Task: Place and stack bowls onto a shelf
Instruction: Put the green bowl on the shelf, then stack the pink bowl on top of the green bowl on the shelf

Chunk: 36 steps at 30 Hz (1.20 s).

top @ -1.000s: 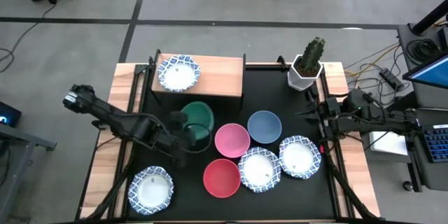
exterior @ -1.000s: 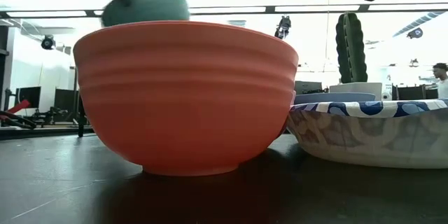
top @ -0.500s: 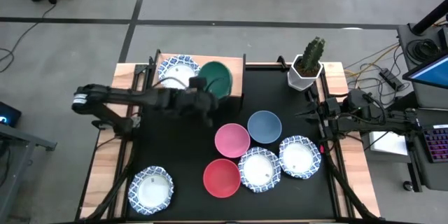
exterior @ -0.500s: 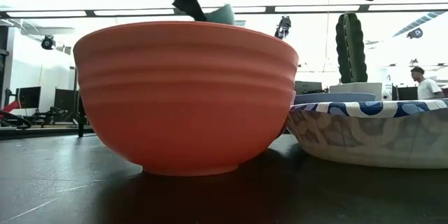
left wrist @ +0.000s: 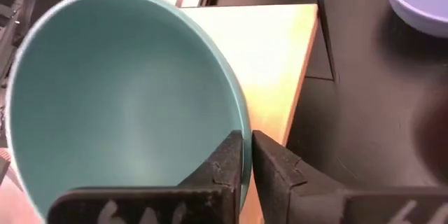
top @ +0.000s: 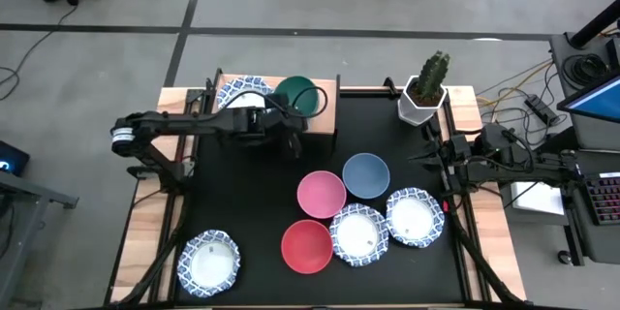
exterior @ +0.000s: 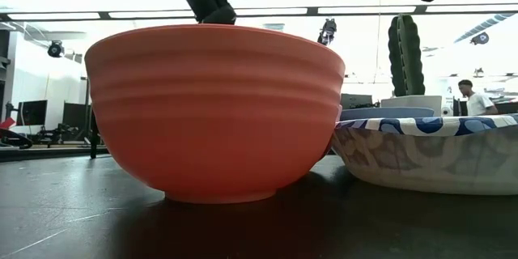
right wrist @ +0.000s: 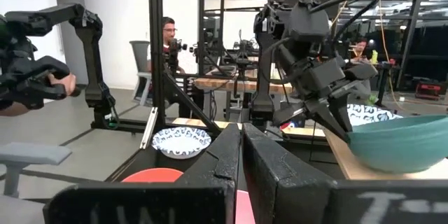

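Observation:
My left gripper (top: 289, 119) is over the right part of the light-brown shelf (top: 320, 124), shut on the green bowl (top: 298, 96). A white blue-rimmed bowl (top: 240, 92) sits on the shelf just left of it. On the black mat stand the pink bowl (top: 321, 194), the blue-grey bowl (top: 366, 175), the red bowl (top: 306, 246) and three more white patterned bowls (top: 359, 234) (top: 415, 217) (top: 209, 263). My right gripper (right wrist: 241, 147) waits shut at the mat's right edge. In the low view the red bowl (exterior: 214, 113) hides the green one. My left gripper holds the green bowl by its rim (left wrist: 241, 122), on the side toward the table's near edge. The rim is pinched with one finger (left wrist: 224, 157) inside the bowl and the other outside. The bowl (right wrist: 399, 143) is slightly tilted, close over the shelf board; whether it rests there I cannot tell.
The cactus in its white pot (top: 423, 92) stands at the mat's far right corner. The shelf's black frame posts (top: 337, 82) rise beside the green bowl. The bowls cluster at the mat's centre and near right, with one white patterned bowl at the near left.
My left gripper has carried the green bowl up from the middle of the mat toward the table's far edge, and now holds it over the shelf's right part beside the white bowl. The arm has swung round, lying more along the shelf's front. The right arm stayed still.

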Available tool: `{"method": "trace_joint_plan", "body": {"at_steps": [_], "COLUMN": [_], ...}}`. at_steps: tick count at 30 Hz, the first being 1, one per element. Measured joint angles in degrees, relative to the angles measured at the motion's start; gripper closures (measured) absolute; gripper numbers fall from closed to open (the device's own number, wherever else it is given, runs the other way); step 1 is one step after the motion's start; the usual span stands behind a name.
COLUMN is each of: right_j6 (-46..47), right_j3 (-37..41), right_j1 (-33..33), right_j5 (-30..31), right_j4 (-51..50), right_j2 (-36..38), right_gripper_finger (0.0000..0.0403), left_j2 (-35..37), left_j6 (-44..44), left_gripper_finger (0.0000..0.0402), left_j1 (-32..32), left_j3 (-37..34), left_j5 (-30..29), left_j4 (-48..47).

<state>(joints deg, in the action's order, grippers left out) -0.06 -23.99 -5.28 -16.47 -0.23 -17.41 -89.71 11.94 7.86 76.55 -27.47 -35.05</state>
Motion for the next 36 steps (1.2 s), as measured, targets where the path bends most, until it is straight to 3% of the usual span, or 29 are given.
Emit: {"method": "trace_joint_plan", "body": {"at_steps": [17,24,27,33,36], "right_j6": [0.59,2.12,2.72,3.18,3.07], "right_j3": [0.00,0.00,0.00,0.00,0.00], "right_j1": [0.00,0.00,0.00,0.00,0.00], "right_j5": [0.00,-0.01,-0.01,-0.02,-0.02], "right_j4": [0.00,-0.02,0.00,-0.66,-1.34], "right_j2": [0.00,0.00,0.00,0.00,0.00], "right_gripper_finger": [0.0394,0.0394,0.0394,0.0394,0.0394], "left_j2": [0.12,3.79,5.69,7.28,6.60], "left_j6": [0.63,-0.55,-3.81,-15.45,-23.39], "left_gripper_finger": [0.0315,0.0289,0.0286,0.0285,0.0285], "left_j1": [0.94,0.11,-1.44,-7.84,-12.18], "left_j3": [1.45,1.45,1.45,1.40,1.21], "left_j5": [0.00,-0.38,0.37,10.45,11.12], "left_j4": [1.54,1.02,-0.64,-2.44,-4.16]}}
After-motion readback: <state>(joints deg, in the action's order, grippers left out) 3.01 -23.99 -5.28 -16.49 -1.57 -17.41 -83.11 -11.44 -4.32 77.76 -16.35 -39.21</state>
